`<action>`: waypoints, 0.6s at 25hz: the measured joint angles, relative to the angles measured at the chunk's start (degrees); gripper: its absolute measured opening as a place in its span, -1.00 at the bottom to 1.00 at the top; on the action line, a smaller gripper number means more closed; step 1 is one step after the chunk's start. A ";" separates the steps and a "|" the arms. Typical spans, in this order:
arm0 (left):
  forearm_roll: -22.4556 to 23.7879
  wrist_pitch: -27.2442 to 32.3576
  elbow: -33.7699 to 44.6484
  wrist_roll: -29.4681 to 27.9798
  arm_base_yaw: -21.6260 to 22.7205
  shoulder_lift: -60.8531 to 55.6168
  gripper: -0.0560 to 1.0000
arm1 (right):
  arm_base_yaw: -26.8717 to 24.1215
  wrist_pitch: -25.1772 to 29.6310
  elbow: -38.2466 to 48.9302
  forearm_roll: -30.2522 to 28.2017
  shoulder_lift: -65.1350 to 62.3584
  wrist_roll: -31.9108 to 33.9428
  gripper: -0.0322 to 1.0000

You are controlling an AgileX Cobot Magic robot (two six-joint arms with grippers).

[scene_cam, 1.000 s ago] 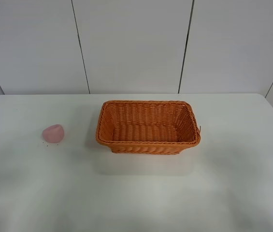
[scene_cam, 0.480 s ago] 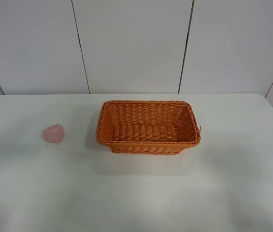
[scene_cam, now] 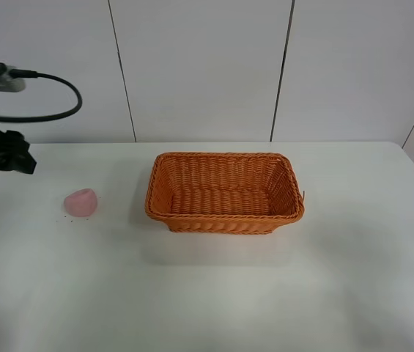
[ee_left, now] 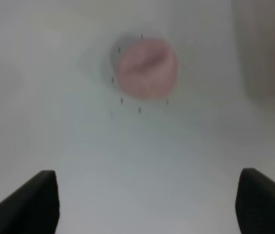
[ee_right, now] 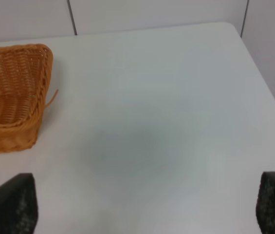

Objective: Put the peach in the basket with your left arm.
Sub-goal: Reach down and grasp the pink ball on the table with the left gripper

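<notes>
Hovering above the desk (scene_cam: 207, 293), the left gripper (ee_left: 147, 202) is spread wide and holds nothing. The peach (ee_left: 147, 68) lies on the desk ahead of it, roughly centred between its jaws, with the basket (scene_cam: 225, 218) farther off beyond the peach. The approach likely goes best forward and down with the peach kept centred, closing gently across its widest part, since it could roll.

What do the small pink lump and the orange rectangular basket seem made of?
Small pale pink rounded peach: probably foam or moulded plastic, smooth and matte, no shine; uncertain. Rectangular orange woven basket: wicker or plastic rattan, shown by interlaced strands and a braided rim; colour very even.
</notes>
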 joint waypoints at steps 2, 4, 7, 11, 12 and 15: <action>-0.27 0.15 -5.55 0.02 0.00 7.86 0.70 | 0.00 0.00 0.00 0.00 0.00 0.00 0.41; -0.93 1.12 -10.70 0.08 0.00 14.49 0.70 | 0.00 0.00 0.00 0.00 0.00 0.00 0.41; -2.41 2.98 -18.10 0.08 0.00 23.58 0.70 | 0.00 0.00 0.00 0.00 0.00 0.00 0.41; -4.24 5.50 -25.77 0.08 0.00 33.63 0.70 | 0.00 0.00 0.00 0.00 0.00 0.00 0.41; -4.36 5.97 -27.19 0.08 0.00 35.84 0.70 | 0.00 0.00 0.00 0.00 0.00 0.00 0.41; -4.25 6.73 -29.46 0.08 0.00 40.92 0.70 | 0.00 0.00 0.00 0.00 0.00 0.00 0.41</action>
